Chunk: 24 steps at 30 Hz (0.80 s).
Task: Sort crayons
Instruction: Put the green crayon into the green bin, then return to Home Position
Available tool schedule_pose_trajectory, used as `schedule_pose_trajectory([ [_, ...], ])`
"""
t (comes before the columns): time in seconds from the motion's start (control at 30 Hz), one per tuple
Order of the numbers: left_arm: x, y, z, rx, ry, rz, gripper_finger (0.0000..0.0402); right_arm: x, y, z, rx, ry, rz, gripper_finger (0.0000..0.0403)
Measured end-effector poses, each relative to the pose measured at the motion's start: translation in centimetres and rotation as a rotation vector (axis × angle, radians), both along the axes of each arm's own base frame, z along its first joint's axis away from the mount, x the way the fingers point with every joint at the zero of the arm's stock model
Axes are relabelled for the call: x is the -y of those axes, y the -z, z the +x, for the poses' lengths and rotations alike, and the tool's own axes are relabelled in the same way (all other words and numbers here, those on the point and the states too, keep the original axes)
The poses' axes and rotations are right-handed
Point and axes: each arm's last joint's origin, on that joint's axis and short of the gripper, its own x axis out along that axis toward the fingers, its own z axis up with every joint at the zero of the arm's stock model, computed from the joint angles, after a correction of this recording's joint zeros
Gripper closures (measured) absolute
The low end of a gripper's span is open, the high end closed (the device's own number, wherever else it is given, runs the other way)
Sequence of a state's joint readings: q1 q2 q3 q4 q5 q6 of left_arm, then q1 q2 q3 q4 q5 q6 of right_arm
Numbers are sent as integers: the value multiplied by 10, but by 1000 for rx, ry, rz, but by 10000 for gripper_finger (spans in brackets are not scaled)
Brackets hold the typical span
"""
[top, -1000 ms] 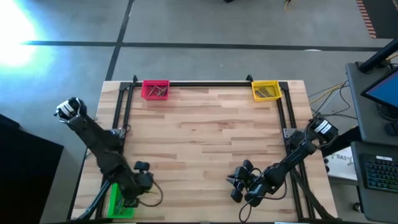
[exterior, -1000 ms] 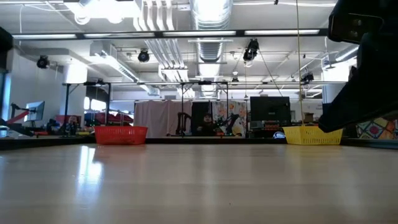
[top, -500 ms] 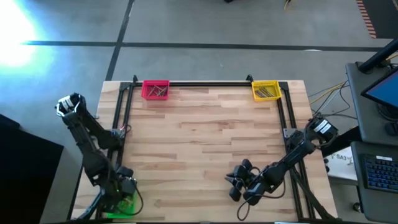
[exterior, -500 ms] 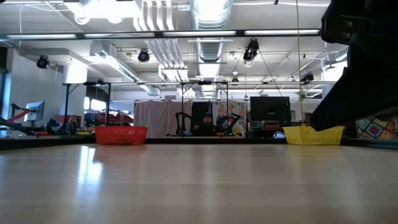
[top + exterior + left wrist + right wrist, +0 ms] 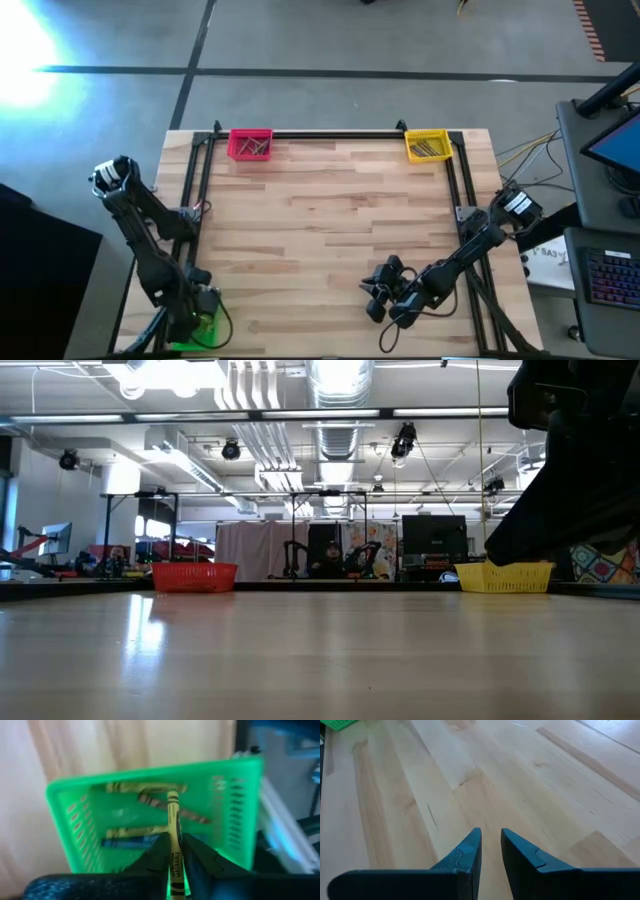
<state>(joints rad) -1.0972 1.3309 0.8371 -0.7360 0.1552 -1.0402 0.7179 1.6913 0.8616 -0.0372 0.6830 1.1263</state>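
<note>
A green bin [image 5: 203, 330] stands at the table's near left corner, and my left gripper [image 5: 197, 308] hangs over it, shut on a yellow crayon [image 5: 173, 827]. In the left wrist view the green bin [image 5: 80, 820] holds several crayons lying flat on its floor: yellow [image 5: 142, 787], brownish [image 5: 192, 815] and blue [image 5: 127, 842]. My right gripper [image 5: 372, 298] hovers low over bare wood near the front right. Its fingers [image 5: 491, 847] stand a narrow gap apart with nothing between them. My left gripper pinches the yellow crayon's wrapped shaft [image 5: 174, 862] between its two fingers. The fingers slant steeply down from above and the crayon lies along them. Its free end [image 5: 172, 796] sticks out past the fingertips over the inside of the green bin, lifted clear of the table.
A pink bin [image 5: 250, 144] at the far left and a yellow bin [image 5: 427, 146] at the far right both hold crayons. A black frame rail [image 5: 330, 134] runs along the far edge and down both sides. Wide bare wood lies in the middle.
My left gripper has swung toward the table's left edge with the yellow crayon, from beside the green bin to over it, and has tipped more steeply downward. The crayon stays between its fingers.
</note>
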Motion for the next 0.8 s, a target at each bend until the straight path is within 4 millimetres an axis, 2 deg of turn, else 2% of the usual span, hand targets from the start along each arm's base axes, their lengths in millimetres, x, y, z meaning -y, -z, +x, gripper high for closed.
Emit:
schedule_pose_trajectory([
  [0.2, -3, 13, -3, -127, -12, 113, 312, 2, -1, 3, 11, 11, 10, 337],
  [0.37, -2, 13, -1, -70, 20, 134, 269, 4, -1, 5, 15, 18, 14, 337],
  [0.47, -3, 2, 4, 131, 82, 176, 254, 6, -1, 7, 21, 26, 19, 337],
  [0.6, -7, -24, 15, 522, 148, 320, 250, 10, -4, 13, 28, 38, 14, 337],
  [0.7, -16, -48, 21, 812, 82, 469, 249, 9, -16, 22, 50, 5, -13, 337],
  [0.8, -30, -64, 26, 970, -13, 560, 249, 4, -35, 32, 79, -64, -70, 337],
])
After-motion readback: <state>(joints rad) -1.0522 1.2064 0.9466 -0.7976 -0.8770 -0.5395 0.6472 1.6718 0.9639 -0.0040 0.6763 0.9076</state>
